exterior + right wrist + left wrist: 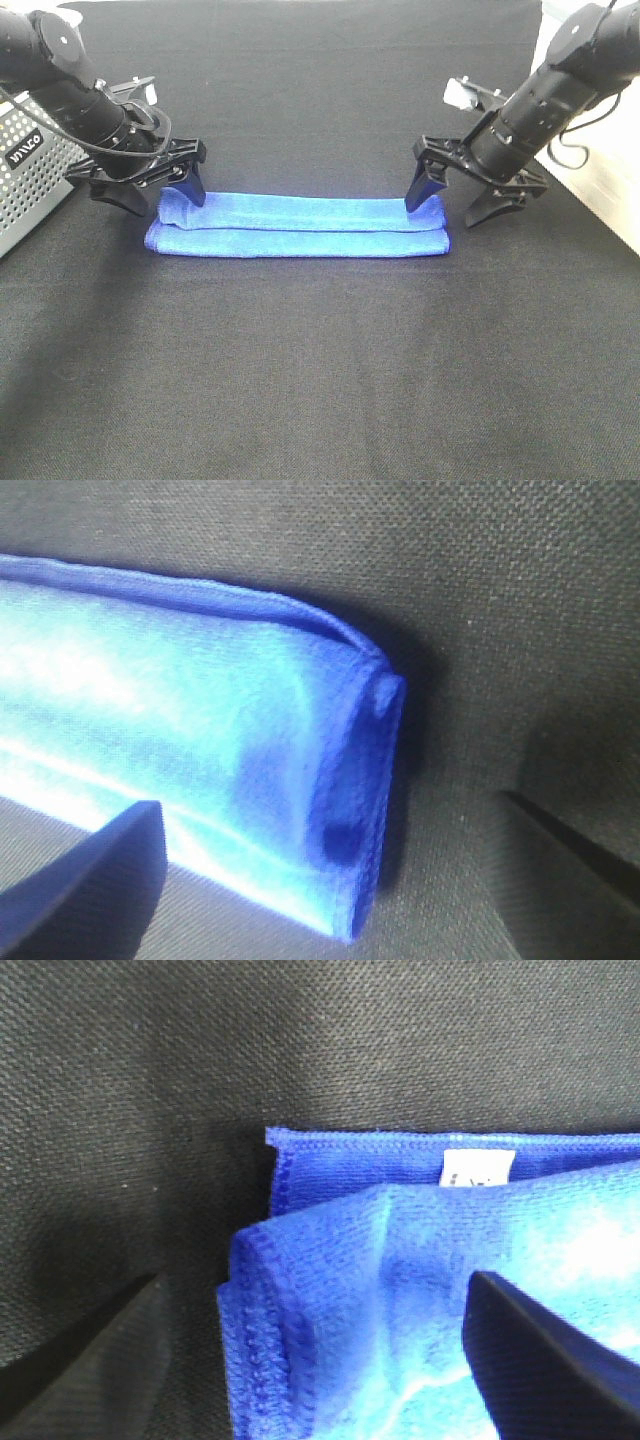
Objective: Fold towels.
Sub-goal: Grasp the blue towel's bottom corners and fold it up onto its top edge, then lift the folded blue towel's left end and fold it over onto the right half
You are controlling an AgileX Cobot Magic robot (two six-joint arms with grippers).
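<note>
One towel on the table, just the one, and two grippers over it, one at each end. It is bright blue and soft, folded into a long narrow strip that lies crosswise on the black woven cloth, towards the far half of it, with two long rounded bands side by side along its length. The left gripper hangs at the towel's left end with jaws spread wide, holding nothing. One of its two black fingers sits over the blue and the other just outside the end, over bare cloth. The right gripper is the same at the other end, wide apart and empty, one finger at the towel's corner and one out beyond it. Whether any tip touches the fabric I cannot tell. From the left wrist camera the layers show stacked, with a stitched, looped hem running down the edge, and there is one small white label sewn in at the hem of the lower layer, its print too small to read. From the right wrist camera the end of the strip looks plump and rounded, with the hem curling over at the corner. At the left edge of the table stands one grey perforated metal box with white lettering on a dark plate, which I cannot read with certainty.
</note>
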